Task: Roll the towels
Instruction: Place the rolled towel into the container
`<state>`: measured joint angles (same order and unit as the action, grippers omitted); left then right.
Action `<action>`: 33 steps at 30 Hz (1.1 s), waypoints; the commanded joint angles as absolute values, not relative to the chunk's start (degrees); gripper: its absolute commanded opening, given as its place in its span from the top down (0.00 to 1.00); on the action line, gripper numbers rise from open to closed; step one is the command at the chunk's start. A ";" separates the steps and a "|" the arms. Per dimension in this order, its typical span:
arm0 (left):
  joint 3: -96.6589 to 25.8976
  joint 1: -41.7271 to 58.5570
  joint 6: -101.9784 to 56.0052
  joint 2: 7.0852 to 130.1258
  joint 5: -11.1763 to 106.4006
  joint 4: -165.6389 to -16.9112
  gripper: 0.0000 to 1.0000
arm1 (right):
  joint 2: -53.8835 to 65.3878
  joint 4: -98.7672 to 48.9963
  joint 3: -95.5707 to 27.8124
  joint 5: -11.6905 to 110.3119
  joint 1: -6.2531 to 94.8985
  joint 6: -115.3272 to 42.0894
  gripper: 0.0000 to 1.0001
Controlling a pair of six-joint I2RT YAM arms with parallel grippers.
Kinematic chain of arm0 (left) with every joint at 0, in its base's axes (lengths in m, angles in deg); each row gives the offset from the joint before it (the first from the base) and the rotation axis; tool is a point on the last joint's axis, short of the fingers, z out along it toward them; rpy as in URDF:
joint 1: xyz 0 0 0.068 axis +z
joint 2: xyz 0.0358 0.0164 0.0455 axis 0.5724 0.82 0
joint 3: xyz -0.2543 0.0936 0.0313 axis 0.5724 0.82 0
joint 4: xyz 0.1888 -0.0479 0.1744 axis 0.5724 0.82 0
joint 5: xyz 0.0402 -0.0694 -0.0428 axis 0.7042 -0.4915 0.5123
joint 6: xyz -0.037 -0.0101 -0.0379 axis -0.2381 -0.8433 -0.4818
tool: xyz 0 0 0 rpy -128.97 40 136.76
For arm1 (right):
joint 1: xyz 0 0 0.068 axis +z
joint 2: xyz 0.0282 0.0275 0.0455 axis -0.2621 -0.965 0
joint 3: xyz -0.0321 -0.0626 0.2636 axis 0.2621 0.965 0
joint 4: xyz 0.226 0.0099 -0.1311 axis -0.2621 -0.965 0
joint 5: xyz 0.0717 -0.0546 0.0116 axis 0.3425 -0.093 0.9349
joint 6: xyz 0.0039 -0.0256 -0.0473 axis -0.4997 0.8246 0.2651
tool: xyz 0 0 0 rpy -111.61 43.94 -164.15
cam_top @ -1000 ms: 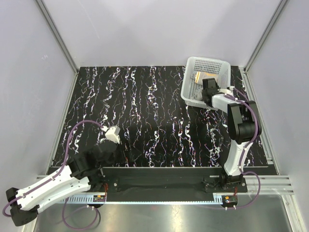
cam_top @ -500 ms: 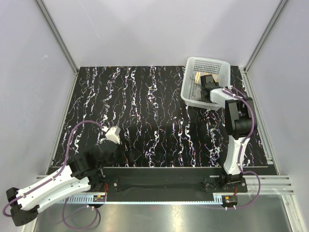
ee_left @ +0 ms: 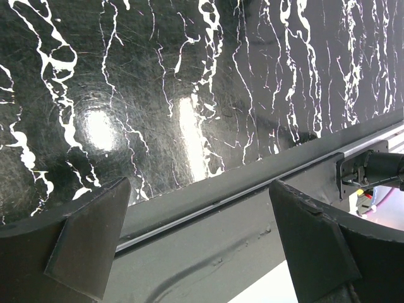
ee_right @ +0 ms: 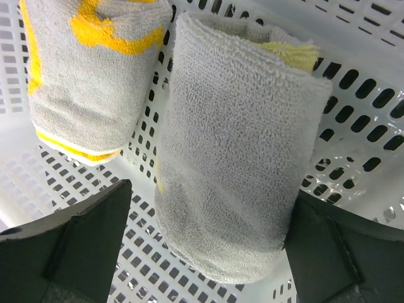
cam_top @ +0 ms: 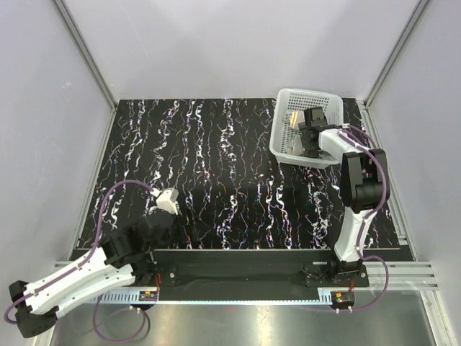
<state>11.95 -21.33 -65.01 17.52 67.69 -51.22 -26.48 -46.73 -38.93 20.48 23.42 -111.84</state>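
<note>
Both towels lie rolled up in the white basket (ee_right: 353,120). The grey-white roll with a yellow core (ee_right: 233,151) lies between the fingers of my right gripper (ee_right: 208,208), which is open; the left finger (ee_right: 95,233) stands apart from it and the right finger (ee_right: 322,246) is at its side. The other roll (ee_right: 88,69), grey with yellow marks, lies just left of it. From above, my right gripper (cam_top: 311,135) reaches into the basket (cam_top: 282,148), where a bit of towel (cam_top: 295,118) shows. My left gripper (ee_left: 196,240) is open over the table's front edge, holding nothing.
The black marbled table top (cam_top: 216,166) spreads between the arms. The basket stands at its far right corner, by the right wall. A metal rail (ee_left: 252,189) runs along the front edge under the left gripper (cam_top: 176,232).
My right gripper has opened wide and let go of the grey-white roll inside the basket. The basket shifted slightly. The left arm has not moved.
</note>
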 commanded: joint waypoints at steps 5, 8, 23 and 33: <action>9.81 -21.42 -64.23 16.93 70.29 -50.85 0.01 | -21.01 -52.68 -40.69 27.77 22.14 -106.19 0.00; 9.54 -21.42 -64.05 17.11 70.55 -50.68 0.01 | -18.91 -52.77 -39.63 29.10 22.05 -105.30 0.01; 5.06 -21.42 -62.12 22.28 73.01 -50.15 0.01 | -7.74 -56.90 -41.22 31.30 22.14 -91.52 0.00; 1.46 -20.02 -59.22 25.01 77.14 -48.48 0.01 | 4.47 -53.12 -27.78 37.19 22.23 -77.98 0.00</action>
<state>4.65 -20.81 -61.60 24.51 73.65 -48.05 -0.63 -53.81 -30.47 35.50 22.16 -84.52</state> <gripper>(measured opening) 0.985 0.994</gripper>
